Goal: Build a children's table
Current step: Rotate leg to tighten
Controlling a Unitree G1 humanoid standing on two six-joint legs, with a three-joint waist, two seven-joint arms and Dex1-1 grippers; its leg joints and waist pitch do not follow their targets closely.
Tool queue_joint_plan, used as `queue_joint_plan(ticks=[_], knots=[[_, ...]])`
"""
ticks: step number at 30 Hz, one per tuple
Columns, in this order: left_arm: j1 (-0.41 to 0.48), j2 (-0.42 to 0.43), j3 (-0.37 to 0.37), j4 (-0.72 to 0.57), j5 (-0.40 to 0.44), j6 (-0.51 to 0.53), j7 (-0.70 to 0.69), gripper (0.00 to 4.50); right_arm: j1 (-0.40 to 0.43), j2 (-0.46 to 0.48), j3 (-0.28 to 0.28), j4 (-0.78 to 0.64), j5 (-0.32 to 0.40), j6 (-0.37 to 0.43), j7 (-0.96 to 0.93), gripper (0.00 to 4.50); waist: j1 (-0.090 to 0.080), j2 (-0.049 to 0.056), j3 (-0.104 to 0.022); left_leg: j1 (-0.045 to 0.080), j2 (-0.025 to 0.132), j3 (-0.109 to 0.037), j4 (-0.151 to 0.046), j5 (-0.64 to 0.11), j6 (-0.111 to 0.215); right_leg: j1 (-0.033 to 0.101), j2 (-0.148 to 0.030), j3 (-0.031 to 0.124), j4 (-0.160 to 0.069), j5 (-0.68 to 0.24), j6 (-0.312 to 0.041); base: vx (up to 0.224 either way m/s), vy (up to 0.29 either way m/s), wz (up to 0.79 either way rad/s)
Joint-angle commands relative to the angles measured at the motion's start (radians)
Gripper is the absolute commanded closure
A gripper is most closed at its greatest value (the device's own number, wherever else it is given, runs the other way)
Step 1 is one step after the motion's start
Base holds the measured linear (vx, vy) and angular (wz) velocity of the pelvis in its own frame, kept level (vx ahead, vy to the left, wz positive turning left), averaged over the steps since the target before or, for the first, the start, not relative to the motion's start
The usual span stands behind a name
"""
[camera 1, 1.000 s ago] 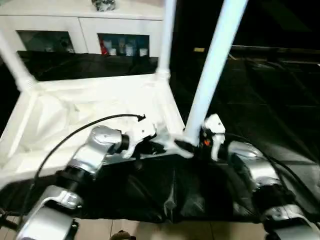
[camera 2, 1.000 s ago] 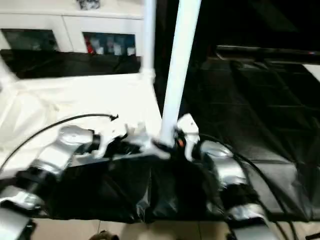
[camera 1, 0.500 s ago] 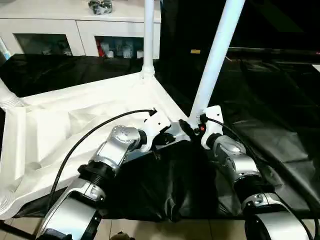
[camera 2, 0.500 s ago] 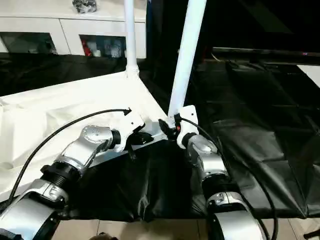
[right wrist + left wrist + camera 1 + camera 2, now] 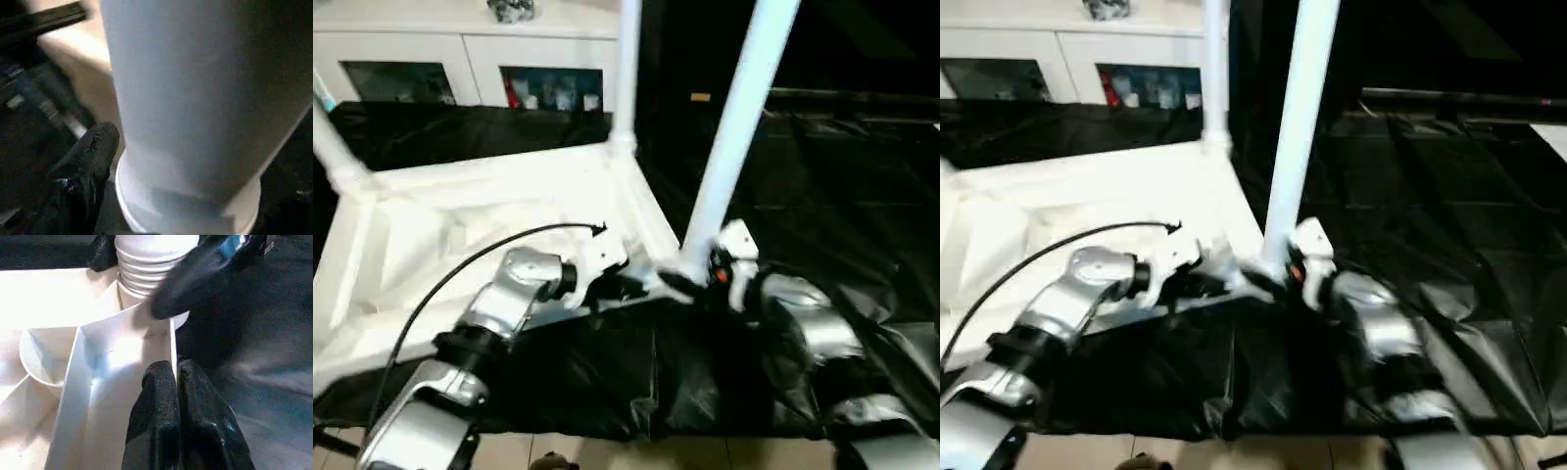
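Head cameras look down; wrist cameras sit close at the shared leg (image 5: 729, 137).

Smooth white plastic children's table (image 5: 489, 211)

The upside-down plastic children's table (image 5: 460, 211) is white all over, and its long tube legs (image 5: 736, 127) are white too, with a light bluish tone. The large work table cover (image 5: 822, 176) is shiny black. The robot forearms (image 5: 514, 294) are silver, with black cables (image 5: 460, 264) and black gripper fingers (image 5: 166, 421). The cabinet behind (image 5: 460, 49) is white, with dark glass doors.
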Motion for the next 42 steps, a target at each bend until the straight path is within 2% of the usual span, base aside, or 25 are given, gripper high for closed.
queue_joint_plan(ticks=[1, 3, 6, 16, 17, 19, 21, 22, 23, 24, 25, 26, 28, 30, 31, 33, 34, 35, 37, 41, 42], knots=[[0.002, 0.001, -0.042, -0.027, -0.007, -0.013, -0.063, 4.50, 0.015, -0.008, 0.058, -0.060, 0.022, 0.030, 0.119, 1.02, 0.005, 0.003, -0.058, 0.016, 0.062, -0.017, -0.073, -0.234, 0.053, 0.044, -0.095, 0.056, -0.079, -0.197, -0.221, 0.000, 0.000, 0.00], [0.002, 0.008, -0.044, -0.027, -0.008, -0.014, -0.075, 4.50, 0.019, -0.016, 0.064, -0.071, 0.025, 0.038, 0.140, 1.10, 0.005, 0.002, -0.058, 0.016, 0.062, -0.018, -0.074, -0.236, 0.047, 0.042, -0.096, 0.055, -0.079, -0.212, -0.221, 0.000, 0.000, 0.00], [0.009, 0.033, -0.049, -0.036, -0.012, -0.004, -0.118, 4.50, 0.024, -0.030, 0.078, -0.089, 0.028, 0.057, 0.182, 1.46, 0.010, 0.002, -0.057, 0.019, 0.063, -0.019, -0.075, -0.244, 0.034, 0.040, -0.098, 0.057, -0.083, -0.250, -0.214, 0.000, 0.000, 0.00], [0.009, 0.053, -0.051, -0.036, -0.013, 0.006, -0.154, 4.50, 0.030, -0.039, 0.094, -0.118, 0.030, 0.081, 0.222, 1.70, 0.009, -0.001, -0.062, 0.014, 0.059, -0.018, -0.070, -0.195, 0.043, 0.044, -0.096, 0.055, -0.072, -0.162, -0.232, 0.000, 0.000, 0.00], [0.007, 0.046, -0.043, -0.030, -0.015, 0.014, -0.138, 4.50, 0.028, -0.030, 0.088, -0.113, 0.029, 0.083, 0.207, 1.71, 0.010, 0.003, -0.061, 0.014, 0.059, -0.018, -0.071, -0.200, 0.042, 0.044, -0.098, 0.054, -0.074, -0.176, -0.231, 0.000, 0.000, 0.00], [-0.003, 0.021, -0.023, -0.010, -0.009, 0.023, -0.072, 4.50, 0.017, -0.008, 0.075, -0.086, 0.011, 0.079, 0.139, 1.71, 0.008, 0.001, -0.059, 0.015, 0.059, -0.018, -0.072, -0.215, 0.035, 0.043, -0.098, 0.055, -0.077, -0.202, -0.227, 0.000, 0.000, 0.00], [-0.021, -0.014, 0.001, 0.021, 0.006, 0.029, 0.029, 4.50, -0.010, 0.028, 0.050, -0.024, -0.028, 0.061, -0.007, 1.71, 0.004, 0.002, -0.056, 0.019, 0.058, -0.019, -0.074, -0.237, 0.019, 0.037, -0.099, 0.056, -0.082, -0.248, -0.221, 0.000, 0.000, 0.00], [-0.035, -0.038, 0.014, 0.043, 0.019, 0.033, 0.099, 4.50, -0.034, 0.055, 0.026, 0.025, -0.046, 0.061, -0.116, 1.71, 0.000, -0.001, -0.054, 0.023, 0.057, -0.022, -0.078, -0.269, 0.003, 0.037, -0.100, 0.054, -0.088, -0.311, -0.209, 0.000, 0.000, 0.00], [-0.035, -0.038, 0.014, 0.043, 0.019, 0.033, 0.099, 4.50, -0.034, 0.055, 0.026, 0.025, -0.046, 0.061, -0.116, 1.72, -0.002, 0.001, -0.052, 0.026, 0.056, -0.024, -0.078, -0.286, -0.009, 0.034, -0.102, 0.055, -0.094, -0.362, -0.194, 0.000, 0.000, 0.00], [-0.047, -0.060, 0.023, 0.060, 0.027, 0.042, 0.154, 4.50, -0.056, 0.082, 0.000, 0.070, -0.054, 0.060, -0.213, 1.72, -0.003, -0.002, -0.053, 0.026, 0.055, -0.025, -0.078, -0.289, -0.010, 0.036, -0.103, 0.055, -0.096, -0.379, -0.184, 0.000, 0.000, 0.00], [-0.060, -0.088, 0.029, 0.075, 0.036, 0.058, 0.210, 4.50, -0.078, 0.115, -0.024, 0.114, -0.056, 0.064, -0.308, 1.72, -0.008, 0.000, -0.053, 0.024, 0.056, -0.025, -0.079, -0.282, -0.017, 0.033, -0.103, 0.058, -0.095, -0.376, -0.181, 0.000, 0.000, 0.00], [-0.074, -0.125, 0.035, 0.093, 0.040, 0.084, 0.267, 4.50, -0.098, 0.152, -0.039, 0.156, -0.059, 0.063, -0.397, 1.72, -0.016, 0.008, -0.053, 0.025, 0.056, -0.027, -0.081, -0.293, -0.029, 0.031, -0.100, 0.056, -0.095, -0.371, -0.185, 0.000, 0.000, 0.00], [-0.083, -0.149, 0.038, 0.107, 0.044, 0.095, 0.302, 4.50, -0.111, 0.174, -0.045, 0.180, -0.064, 0.062, -0.453, 1.73, -0.020, 0.007, -0.054, 0.024, 0.053, -0.027, -0.080, -0.299, -0.029, 0.033, -0.099, 0.056, -0.097, -0.361, -0.180, 0.000, 0.000, 0.00], [-0.088, -0.159, 0.040, 0.113, 0.046, 0.099, 0.318, 4.50, -0.117, 0.184, -0.047, 0.189, -0.066, 0.063, -0.478, 1.73, -0.019, 0.005, -0.057, 0.021, 0.053, -0.025, -0.078, -0.282, -0.015, 0.036, -0.100, 0.058, -0.094, -0.318, -0.185, 0.000, 0.000, 0.00], [-0.106, -0.185, 0.040, 0.143, 0.055, 0.093, 0.362, 4.50, -0.132, 0.224, -0.049, 0.204, -0.066, 0.061, -0.524, 1.73, -0.017, 0.005, -0.059, 0.018, 0.052, -0.023, -0.076, -0.257, -0.004, 0.038, -0.098, 0.059, -0.091, -0.279, -0.190, 0.000, 0.000, 0.00], [-0.112, -0.188, 0.037, 0.151, 0.061, 0.083, 0.367, 4.50, -0.133, 0.236, -0.039, 0.203, -0.075, 0.053, -0.525, 1.73, -0.016, 0.003, -0.060, 0.018, 0.052, -0.023, -0.075, -0.240, 0.001, 0.039, -0.099, 0.058, -0.088, -0.253, -0.193, 0.000, 0.000, 0.00], [-0.115, -0.185, 0.037, 0.155, 0.062, 0.058, 0.352, 4.50, -0.133, 0.249, -0.018, 0.205, -0.095, 0.033, -0.504, 1.17, -0.015, 0.004, -0.061, 0.014, 0.051, -0.022, -0.074, -0.225, 0.012, 0.042, -0.098, 0.057, -0.085, -0.223, -0.197, 0.000, 0.000, 0.00], [-0.111, -0.180, 0.035, 0.150, 0.060, 0.050, 0.332, 4.50, -0.135, 0.252, -0.021, 0.206, -0.092, 0.029, -0.488, 1.17, -0.015, 0.002, -0.062, 0.013, 0.050, -0.021, -0.073, -0.214, 0.019, 0.043, -0.097, 0.057, -0.084, -0.207, -0.199, 0.000, 0.000, 0.00], [-0.108, -0.175, 0.034, 0.146, 0.059, 0.046, 0.316, 4.50, -0.139, 0.254, -0.028, 0.210, -0.085, 0.027, -0.479, 1.03, -0.016, 0.005, -0.061, 0.014, 0.052, -0.021, -0.074, -0.219, 0.021, 0.042, -0.098, 0.057, -0.083, -0.211, -0.202, 0.000, 0.000, 0.00], [-0.089, -0.156, 0.023, 0.124, 0.053, 0.017, 0.261, 4.50, -0.146, 0.236, -0.026, 0.205, -0.079, 0.016, -0.439, 0.58, -0.020, 0.004, -0.058, 0.016, 0.054, -0.022, -0.077, -0.254, 0.016, 0.041, -0.099, 0.057, -0.089, -0.266, -0.194, 0.000, 0.000, 0.00], [-0.089, -0.156, 0.023, 0.124, 0.053, 0.017, 0.261, 4.50, -0.146, 0.236, -0.026, 0.205, -0.079, 0.016, -0.439, 0.58, -0.022, 0.004, -0.057, 0.014, 0.053, -0.023, -0.078, -0.257, 0.016, 0.042, -0.099, 0.058, -0.090, -0.275, -0.191, 0.000, 0.000, 0.00]])
